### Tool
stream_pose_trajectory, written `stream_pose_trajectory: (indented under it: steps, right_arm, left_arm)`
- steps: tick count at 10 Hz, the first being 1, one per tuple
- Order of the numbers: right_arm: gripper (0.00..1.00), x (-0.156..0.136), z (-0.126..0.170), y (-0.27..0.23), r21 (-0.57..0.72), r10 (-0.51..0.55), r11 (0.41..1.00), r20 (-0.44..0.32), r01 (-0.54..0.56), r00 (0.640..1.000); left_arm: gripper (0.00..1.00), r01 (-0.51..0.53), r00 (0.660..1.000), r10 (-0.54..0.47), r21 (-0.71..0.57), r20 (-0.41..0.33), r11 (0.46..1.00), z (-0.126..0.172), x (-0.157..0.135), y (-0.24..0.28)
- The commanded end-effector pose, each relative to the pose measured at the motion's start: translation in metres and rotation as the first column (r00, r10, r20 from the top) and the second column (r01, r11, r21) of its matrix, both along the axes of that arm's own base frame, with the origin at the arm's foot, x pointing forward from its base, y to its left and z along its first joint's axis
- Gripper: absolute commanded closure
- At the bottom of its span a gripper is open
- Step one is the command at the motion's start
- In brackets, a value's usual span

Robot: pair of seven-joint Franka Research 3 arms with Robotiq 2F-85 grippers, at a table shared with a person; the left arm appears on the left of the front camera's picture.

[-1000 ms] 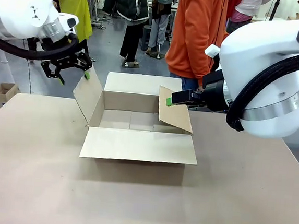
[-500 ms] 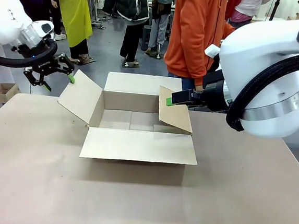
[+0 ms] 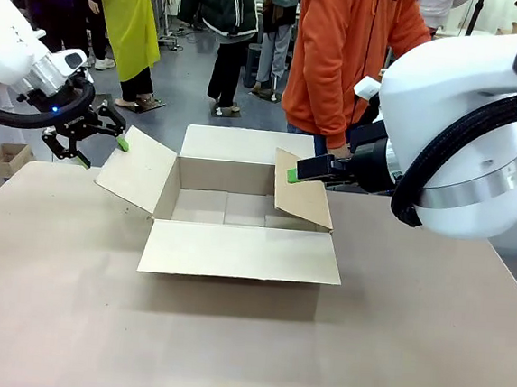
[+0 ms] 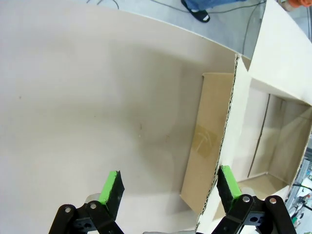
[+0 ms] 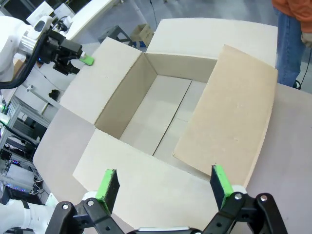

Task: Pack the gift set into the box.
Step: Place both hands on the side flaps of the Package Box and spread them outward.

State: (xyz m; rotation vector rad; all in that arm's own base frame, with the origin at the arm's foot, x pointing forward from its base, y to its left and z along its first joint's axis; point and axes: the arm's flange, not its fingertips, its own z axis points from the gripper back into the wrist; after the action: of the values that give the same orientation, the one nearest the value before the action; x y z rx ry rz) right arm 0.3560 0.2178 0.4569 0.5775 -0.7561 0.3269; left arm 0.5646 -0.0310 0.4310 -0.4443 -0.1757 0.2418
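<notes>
The brown cardboard box (image 3: 235, 250) stands open in the middle of the table, its inside bare (image 5: 161, 117). Its left flap (image 3: 138, 172) leans outward and its right flap (image 3: 302, 195) tilts in over the opening. My left gripper (image 3: 103, 153) hovers open just left of the left flap; in the left wrist view the left gripper (image 4: 170, 183) is above that flap's corrugated edge (image 4: 219, 146). My right gripper (image 3: 293, 175) is open at the right flap's top edge, and the right gripper (image 5: 164, 184) looks down into the box. The gift set is out of view.
A person in an orange hoodie (image 3: 343, 56) stands right behind the box at the far side. Other people stand farther back. A small carton (image 3: 3, 158) sits on the floor at the far left. Bare table (image 3: 226, 354) stretches in front of the box.
My left gripper has moved left and down, away from the box. The left flap has swung from nearly upright to leaning outward. The right arm has stayed still.
</notes>
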Motion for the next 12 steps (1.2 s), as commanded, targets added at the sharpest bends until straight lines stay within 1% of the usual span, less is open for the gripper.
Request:
stream_pose_trajectory:
  steps: [1,2,3,4,5,6,7,8,9,10,11,12]
  right_arm:
    - [0.00,0.005,0.008,0.005,-0.169,-0.004,0.985,-0.093,-0.012,0.996]
    - [0.00,0.024,0.022,0.021,-0.285,0.016,0.956,-0.190,-0.071,0.982]
    - [0.00,0.046,0.041,0.039,-0.417,-0.053,0.905,-0.311,-0.086,0.949]
    - [0.00,0.057,0.059,0.065,-0.542,-0.154,0.837,-0.350,-0.066,0.924]
    - [0.00,0.057,0.065,0.097,-0.583,-0.098,0.803,-0.332,-0.123,0.938]
    - [0.00,0.054,0.062,0.100,-0.584,-0.140,0.810,-0.278,-0.052,0.950]
    - [0.00,0.047,0.060,0.080,-0.533,-0.176,0.846,-0.229,0.028,0.957]
    - [0.00,0.033,0.058,0.057,-0.487,-0.181,0.870,-0.176,0.074,0.968]
    - [0.00,0.022,0.029,0.060,-0.622,-0.229,0.781,-0.212,0.050,0.950]
    - [0.00,0.022,0.029,0.060,-0.622,-0.229,0.781,-0.212,0.050,0.950]
    - [0.00,0.034,0.072,0.060,-0.589,-0.221,0.805,-0.181,0.075,0.958]
    - [0.00,0.060,0.065,0.075,-0.609,-0.242,0.792,-0.257,0.038,0.935]
  left_arm:
    - [0.00,-0.019,1.000,0.019,0.022,0.006,1.000,0.007,-0.003,-0.002]
    - [0.00,-0.019,1.000,0.019,0.022,0.006,1.000,0.007,-0.003,-0.002]
    - [0.00,-0.019,1.000,0.019,0.022,0.006,1.000,0.007,-0.003,-0.002]
    - [0.00,-0.019,1.000,0.019,0.022,0.006,1.000,0.007,-0.003,-0.002]
    - [0.00,-0.019,1.000,0.019,0.022,0.006,1.000,0.007,-0.003,-0.002]
    - [0.00,-0.019,1.000,0.019,0.022,0.006,1.000,0.007,-0.003,-0.002]
    - [0.00,-0.019,1.000,0.019,0.022,0.006,1.000,0.007,-0.003,-0.002]
    - [0.00,-0.019,1.000,0.019,0.022,0.006,1.000,0.007,-0.003,-0.002]
    - [0.00,-0.019,1.000,0.019,0.022,0.006,1.000,0.007,-0.003,-0.002]
    - [0.00,-0.019,1.000,0.019,0.022,0.006,1.000,0.007,-0.003,-0.002]
    - [0.00,-0.019,1.000,0.019,0.022,0.006,1.000,0.007,-0.003,-0.002]
    - [0.00,-0.019,1.000,0.019,0.022,0.006,1.000,0.007,-0.003,-0.002]
